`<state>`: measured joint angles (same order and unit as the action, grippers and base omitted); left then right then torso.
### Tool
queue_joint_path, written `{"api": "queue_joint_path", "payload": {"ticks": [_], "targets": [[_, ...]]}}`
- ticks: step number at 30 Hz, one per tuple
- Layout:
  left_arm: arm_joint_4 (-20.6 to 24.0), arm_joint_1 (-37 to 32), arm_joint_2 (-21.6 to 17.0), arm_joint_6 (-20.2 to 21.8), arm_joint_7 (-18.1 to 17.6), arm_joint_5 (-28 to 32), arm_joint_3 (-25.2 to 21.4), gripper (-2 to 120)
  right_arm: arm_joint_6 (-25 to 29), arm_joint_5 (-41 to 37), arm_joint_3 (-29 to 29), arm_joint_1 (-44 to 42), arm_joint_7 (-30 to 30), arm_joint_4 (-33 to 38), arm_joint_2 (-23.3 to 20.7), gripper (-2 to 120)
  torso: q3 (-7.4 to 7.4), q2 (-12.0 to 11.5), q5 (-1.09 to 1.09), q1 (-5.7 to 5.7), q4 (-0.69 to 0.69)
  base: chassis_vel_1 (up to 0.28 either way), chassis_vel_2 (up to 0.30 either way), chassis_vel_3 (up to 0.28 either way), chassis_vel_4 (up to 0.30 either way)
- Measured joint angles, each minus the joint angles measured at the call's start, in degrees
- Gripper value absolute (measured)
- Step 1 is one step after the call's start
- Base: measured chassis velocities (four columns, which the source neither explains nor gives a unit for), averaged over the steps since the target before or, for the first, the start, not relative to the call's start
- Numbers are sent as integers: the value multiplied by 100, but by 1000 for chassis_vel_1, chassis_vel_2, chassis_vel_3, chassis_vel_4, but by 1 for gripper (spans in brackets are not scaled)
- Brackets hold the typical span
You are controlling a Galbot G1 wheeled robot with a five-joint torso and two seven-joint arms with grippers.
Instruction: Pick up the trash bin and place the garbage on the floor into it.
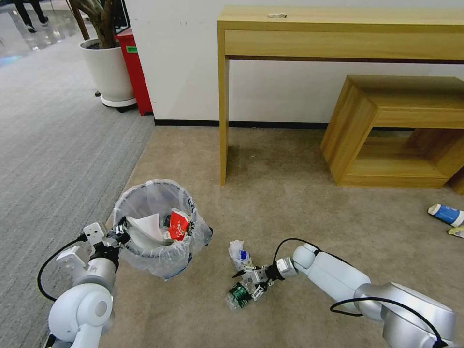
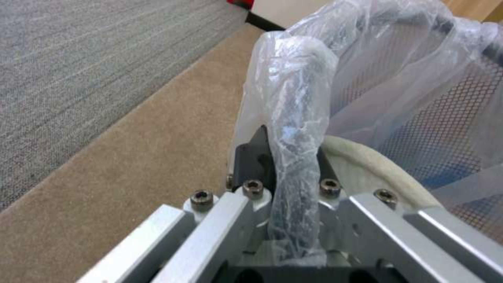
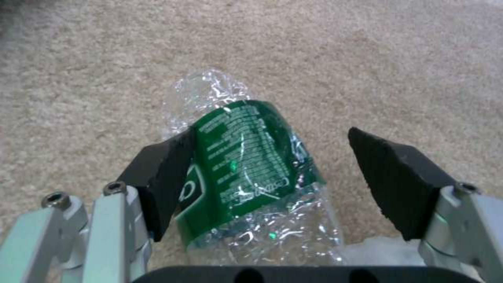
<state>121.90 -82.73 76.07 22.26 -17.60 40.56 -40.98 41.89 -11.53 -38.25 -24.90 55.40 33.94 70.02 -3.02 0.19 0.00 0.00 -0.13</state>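
With the left gripper point(image 1: 117, 235) pinching the bin point(image 1: 159, 227) by its rim just off the carpet, the right gripper point(image 1: 255, 284) straddles the bottle point(image 3: 246, 173) with pads spread, and that crumpled plastic could squirt sideways as they close.

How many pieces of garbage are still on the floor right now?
4 clearly: the green-label bottle between the open right gripper fingers, a white crumpled piece beside it, a blue-white cup and a yellow piece far right. More may be hidden.
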Motion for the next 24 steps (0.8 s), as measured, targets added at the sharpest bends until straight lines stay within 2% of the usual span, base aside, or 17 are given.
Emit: {"api": "queue_joint_path", "payload": {"ticks": [7,8,9,14,17,19,20,23,24], "targets": [[24,-15,-6,5,-7,10,-20,2,0,-39,11,-78,39,-13,-44,74,0,0,-1,0,0,0,0,0,0],[25,-20,-7,6,-9,10,-22,2,0,-50,22,-118,61,-14,-60,67,0,0,0,0,0,0,0,0,0],[26,-23,-3,6,-10,9,-19,2,1,-52,39,-142,68,-11,-69,65,0,0,0,0,0,0,0,0,0],[26,-26,25,6,-10,-5,9,2,2,-52,85,-190,101,8,-126,64,0,0,0,0,0,0,0,0,0],[29,-28,33,6,-10,-7,16,2,11,-69,108,-214,124,7,-153,52,1,0,0,0,0,0,0,0,0],[29,-29,34,6,-10,-7,17,2,12,-70,109,-216,125,5,-154,52,1,0,0,0,0,0,0,0,0],[32,-30,38,5,-10,-7,20,2,19,-71,112,-220,129,0,-151,43,1,0,-1,0,0,0,0,0,0],[37,-35,42,6,-10,-3,26,2,28,-76,114,-224,133,-13,-144,37,0,0,0,0,0,0,0,0,0],[39,-37,45,6,-10,-2,29,2,31,-76,115,-226,133,-19,-137,31,0,0,0,0,0,0,0,0,0]]}}
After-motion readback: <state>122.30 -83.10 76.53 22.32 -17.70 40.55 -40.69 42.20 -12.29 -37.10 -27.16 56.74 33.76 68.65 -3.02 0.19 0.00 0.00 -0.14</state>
